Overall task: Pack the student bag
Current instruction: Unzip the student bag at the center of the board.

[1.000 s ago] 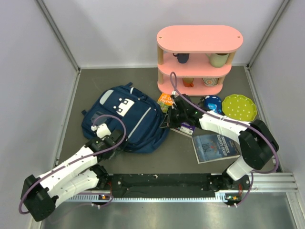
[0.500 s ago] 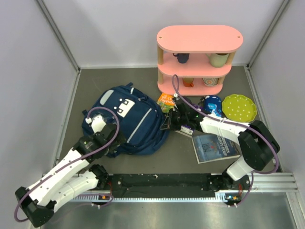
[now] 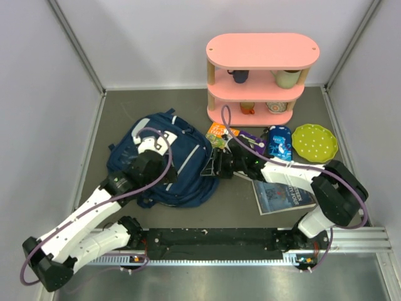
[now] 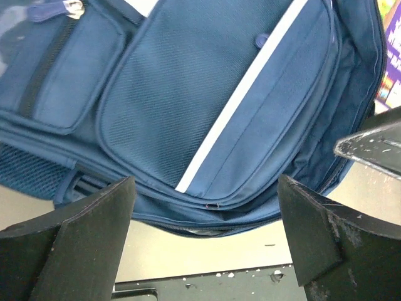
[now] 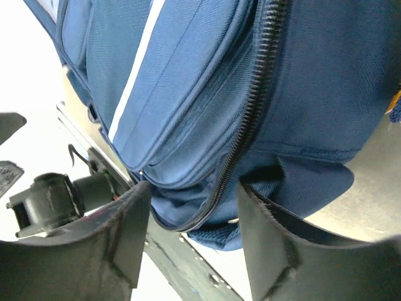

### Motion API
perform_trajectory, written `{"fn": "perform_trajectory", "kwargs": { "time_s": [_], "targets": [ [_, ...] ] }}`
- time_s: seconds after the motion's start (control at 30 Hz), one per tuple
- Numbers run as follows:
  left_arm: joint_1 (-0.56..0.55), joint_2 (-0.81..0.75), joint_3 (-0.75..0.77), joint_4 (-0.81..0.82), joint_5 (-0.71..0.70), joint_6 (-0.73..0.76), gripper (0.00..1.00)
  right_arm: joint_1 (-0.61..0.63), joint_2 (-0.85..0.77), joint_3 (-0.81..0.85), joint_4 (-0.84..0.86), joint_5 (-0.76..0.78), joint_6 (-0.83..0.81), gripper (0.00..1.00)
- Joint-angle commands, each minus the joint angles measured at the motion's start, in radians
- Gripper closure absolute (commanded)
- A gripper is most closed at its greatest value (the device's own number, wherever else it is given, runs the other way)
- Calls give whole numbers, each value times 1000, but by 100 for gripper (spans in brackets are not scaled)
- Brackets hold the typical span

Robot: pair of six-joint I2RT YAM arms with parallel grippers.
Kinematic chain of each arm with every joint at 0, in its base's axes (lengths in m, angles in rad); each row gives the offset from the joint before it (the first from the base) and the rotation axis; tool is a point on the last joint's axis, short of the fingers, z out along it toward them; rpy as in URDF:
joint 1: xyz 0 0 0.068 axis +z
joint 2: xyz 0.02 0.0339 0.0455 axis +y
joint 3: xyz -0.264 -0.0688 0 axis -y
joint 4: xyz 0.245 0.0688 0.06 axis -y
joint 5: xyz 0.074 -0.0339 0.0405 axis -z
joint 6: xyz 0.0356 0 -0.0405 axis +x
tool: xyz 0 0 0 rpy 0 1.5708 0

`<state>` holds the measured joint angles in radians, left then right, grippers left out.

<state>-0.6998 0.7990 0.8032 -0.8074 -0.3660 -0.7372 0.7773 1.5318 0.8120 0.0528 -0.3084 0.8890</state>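
The student bag (image 3: 178, 157), navy with a thin white stripe, lies flat on the grey table left of centre. My left gripper (image 3: 161, 174) hovers over its near half, pointing down. In the left wrist view the left gripper (image 4: 205, 188) stands wide open above the student bag (image 4: 188, 94), over its near edge, with nothing held. My right gripper (image 3: 214, 165) is at the bag's right edge. In the right wrist view the right gripper (image 5: 194, 188) is open, its jaws apart on either side of the student bag's (image 5: 188, 75) zipped edge (image 5: 250, 106).
A pink shelf (image 3: 263, 69) with mugs stands at the back. A green plate (image 3: 314, 141), a blue pencil case (image 3: 279, 141), an orange packet (image 3: 218, 133), a purple item (image 3: 252, 139) and a book (image 3: 282, 191) lie right of the bag. The black rail (image 3: 213, 241) runs along the front.
The left gripper opened and swung from the bag's near-left corner up over the bag. The right gripper went from shut to open and slid left to the bag's edge.
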Motion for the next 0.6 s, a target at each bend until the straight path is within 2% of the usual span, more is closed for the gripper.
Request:
{"fn": "perform_trajectory", "kwargs": {
  "time_s": [0.0,0.07,0.17,0.3,0.4,0.47,0.57],
  "targets": [
    [3,81,42,111,126,137,1,1,-103,6,-17,69,-60,34],
    [3,94,42,144,157,176,1,-24,-175,-2,-50,109,-79,28],
    [3,101,37,200,202,194,1,-73,-242,-28,-149,204,-94,26],
    [3,140,34,240,255,191,1,-130,-337,-106,-159,235,-73,25],
    [-4,170,27,254,294,179,1,-135,-303,-117,-143,192,-55,25],
    [-6,169,21,258,289,174,1,-131,-259,-126,-73,105,-23,25],
    [-6,151,17,252,268,179,1,-93,-171,-126,36,63,27,26]
  ]
}}
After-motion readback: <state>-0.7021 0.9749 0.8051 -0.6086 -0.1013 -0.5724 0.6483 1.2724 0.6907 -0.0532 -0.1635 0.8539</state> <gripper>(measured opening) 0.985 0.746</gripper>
